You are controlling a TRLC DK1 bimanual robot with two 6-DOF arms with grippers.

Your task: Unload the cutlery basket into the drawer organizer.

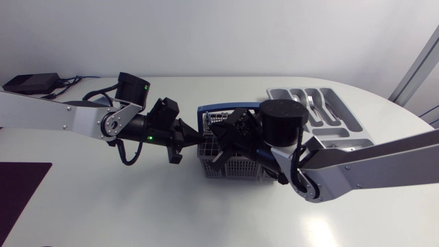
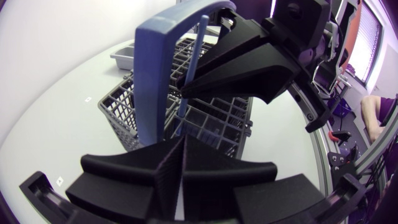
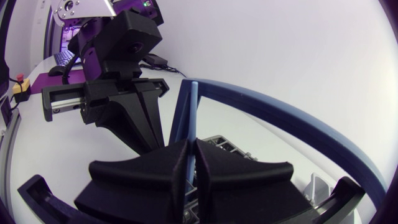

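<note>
The grey cutlery basket with its blue arched handle stands mid-table. My right gripper is over the basket under the handle arch, shut on a thin light-blue utensil stem that stands upright. The left wrist view shows that same stem pinched by the right gripper. Facing it, my left gripper has its fingers together at the basket's left rim beside the handle; I see nothing between them. The grey drawer organizer lies at the back right.
Some metal cutlery lies in the organizer's compartments. A black device with cables sits at the back left corner. A dark mat covers the front left edge. The two grippers are very close together.
</note>
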